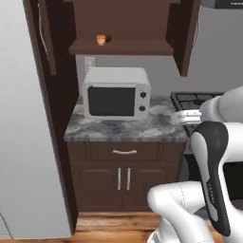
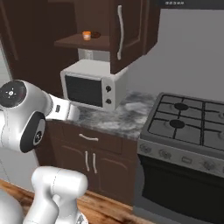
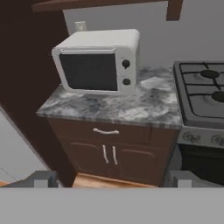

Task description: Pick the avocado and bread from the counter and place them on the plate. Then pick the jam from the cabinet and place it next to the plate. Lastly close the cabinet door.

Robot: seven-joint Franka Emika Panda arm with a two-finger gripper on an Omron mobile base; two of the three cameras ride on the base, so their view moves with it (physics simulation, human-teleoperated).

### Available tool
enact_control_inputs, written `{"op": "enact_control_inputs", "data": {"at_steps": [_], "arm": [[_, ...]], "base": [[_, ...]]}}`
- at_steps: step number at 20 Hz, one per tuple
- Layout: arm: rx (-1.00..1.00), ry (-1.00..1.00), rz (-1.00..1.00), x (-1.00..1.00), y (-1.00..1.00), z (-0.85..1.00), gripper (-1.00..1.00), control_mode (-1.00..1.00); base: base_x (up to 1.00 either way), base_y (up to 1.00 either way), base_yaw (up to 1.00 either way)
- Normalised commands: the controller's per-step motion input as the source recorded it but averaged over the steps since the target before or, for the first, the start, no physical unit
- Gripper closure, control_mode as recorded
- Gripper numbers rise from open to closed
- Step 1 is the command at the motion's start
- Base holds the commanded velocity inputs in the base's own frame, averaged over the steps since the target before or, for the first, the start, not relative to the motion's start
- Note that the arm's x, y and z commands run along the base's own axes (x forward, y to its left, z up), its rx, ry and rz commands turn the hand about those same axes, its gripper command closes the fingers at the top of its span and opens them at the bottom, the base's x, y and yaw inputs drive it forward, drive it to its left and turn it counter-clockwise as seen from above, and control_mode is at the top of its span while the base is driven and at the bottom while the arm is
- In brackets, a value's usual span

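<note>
The small orange-red rounded jam (image 1: 100,40) sits on the inner shelf of the dark brown wooden upper wall cabinet (image 1: 121,46), top middle of the left base view, and upper left of the right base view too. There's a dark lump just beside it on the shelf, can't tell what that is. Both cabinet doors hang open, and the panelled dark brown cabinet door (image 2: 129,33) with the long thin silver bar handle shows near the top centre of the right base view.

Below that, a boxy white microwave (image 1: 116,92) stands on the grey-and-white marbled stone bench (image 1: 128,128), and a black gas stove (image 2: 188,120) is just beside the bench on the right.

As for the avocado, bread and plate, I honestly can't spot any of them on this stretch of bench, so no way to say if that part's done. The jam is clearly not fetched yet and the door isn't closed.

The gripper (image 3: 111,180) hangs in front of the bench, fingers spread wide, holding nothing.
</note>
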Motion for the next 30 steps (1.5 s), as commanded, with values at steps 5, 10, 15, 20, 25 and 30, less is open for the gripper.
{"op": "enact_control_inputs", "data": {"at_steps": [5,10,15,20,25,30], "arm": [[0.0,0.0,0.0,0.0,0.0,0.0,-1.0,1.0],[0.0,0.0,0.0,0.0,0.0,0.0,-1.0,1.0],[0.0,0.0,0.0,0.0,0.0,0.0,-1.0,1.0],[0.0,0.0,0.0,0.0,0.0,0.0,-1.0,1.0],[0.0,0.0,0.0,0.0,0.0,0.0,-1.0,1.0],[0.0,0.0,0.0,0.0,0.0,0.0,-1.0,1.0]], "base": [[0.2,0.94,-0.19],[0.64,0.34,-0.19],[0.64,-0.25,-0.11],[0.52,0.01,-0.11],[0.61,0.06,-0.1],[0.64,0.08,-0.11]]}}
